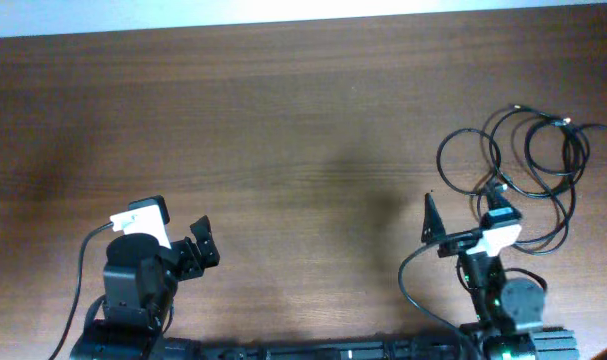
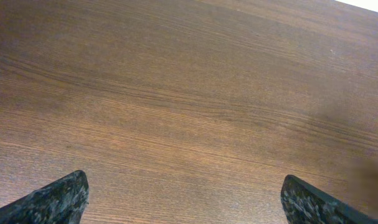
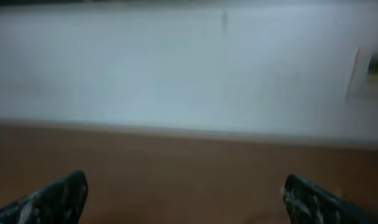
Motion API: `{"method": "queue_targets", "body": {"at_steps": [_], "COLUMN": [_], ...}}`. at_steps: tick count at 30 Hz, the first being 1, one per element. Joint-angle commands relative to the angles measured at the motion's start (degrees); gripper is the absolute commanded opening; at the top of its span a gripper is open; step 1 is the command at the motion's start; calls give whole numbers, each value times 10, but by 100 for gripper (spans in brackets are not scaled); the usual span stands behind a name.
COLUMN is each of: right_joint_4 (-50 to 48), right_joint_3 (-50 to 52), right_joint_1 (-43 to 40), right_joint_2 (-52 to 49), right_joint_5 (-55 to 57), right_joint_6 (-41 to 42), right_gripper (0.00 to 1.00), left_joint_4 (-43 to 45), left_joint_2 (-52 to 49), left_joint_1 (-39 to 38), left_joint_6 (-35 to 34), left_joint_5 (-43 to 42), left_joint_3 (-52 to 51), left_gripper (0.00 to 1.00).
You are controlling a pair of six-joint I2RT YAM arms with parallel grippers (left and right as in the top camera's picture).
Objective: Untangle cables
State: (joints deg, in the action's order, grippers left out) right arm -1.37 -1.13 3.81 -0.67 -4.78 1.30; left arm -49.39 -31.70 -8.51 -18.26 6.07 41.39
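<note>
The cables (image 1: 529, 158) are thin black cords lying in several overlapping loops on the wooden table at the right; a small plug end (image 1: 566, 122) shows at the top of the bundle. My right gripper (image 1: 464, 210) is open and empty at the bundle's left edge, one finger over the nearest loops. In the right wrist view its fingers (image 3: 185, 186) are wide apart over blurred table and wall, and no cable shows. My left gripper (image 1: 178, 228) is open and empty at the front left, far from the cables. The left wrist view (image 2: 185, 186) shows only bare wood between its fingers.
The table's far edge (image 1: 303, 25) runs along the top against a pale wall. Thicker black arm wires curve beside each arm base (image 1: 83, 262) (image 1: 407, 275). Both arm bases sit at the front edge.
</note>
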Motion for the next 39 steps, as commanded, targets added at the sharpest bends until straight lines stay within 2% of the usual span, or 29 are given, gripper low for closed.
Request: {"method": "queue_targets", "body": {"at_steps": [1, 15, 17, 19, 21, 23, 24, 26, 27, 28, 29, 39], "right_joint_4": [56, 56, 56, 56, 56, 56, 56, 56, 56, 56, 56, 56], "right_joint_3": [8, 8, 8, 8, 8, 8, 8, 8, 8, 8, 8, 8], "right_joint_1": [3, 3, 3, 3, 3, 3, 3, 3, 3, 3, 3, 3], "right_joint_2": [-1, -5, -5, -5, -5, -5, -5, -5, -5, -5, -5, -5], "right_joint_5": [12, 11, 11, 11, 11, 11, 11, 11, 11, 11, 11, 11], "right_joint_6": [-19, -19, -19, -19, -19, -19, -19, -19, -19, -19, -19, -19], "right_gripper": [99, 100, 100, 100, 100, 100, 99, 100, 100, 100, 100, 100], "left_joint_4": [3, 2, 8, 89, 188, 370, 426, 570, 590, 551, 466, 451], "left_joint_2": [3, 5, 39, 135, 199, 294, 316, 314, 314, 314, 314, 309], "left_joint_1": [2, 2, 10, 47, 49, 49, 49, 49, 49, 49, 49, 49], "left_joint_6": [-6, -6, -5, -1, 44, 82, 93, 158, 177, 194, 194, 194], "left_joint_5": [2, 2, 15, 10, -8, -44, -55, -103, -115, -121, -122, -116], "left_joint_3": [-2, -2, -8, -72, -143, -268, -307, -385, -406, -409, -409, -408], "left_gripper": [99, 99, 99, 99, 99, 99, 99, 99, 99, 99, 99, 99]}}
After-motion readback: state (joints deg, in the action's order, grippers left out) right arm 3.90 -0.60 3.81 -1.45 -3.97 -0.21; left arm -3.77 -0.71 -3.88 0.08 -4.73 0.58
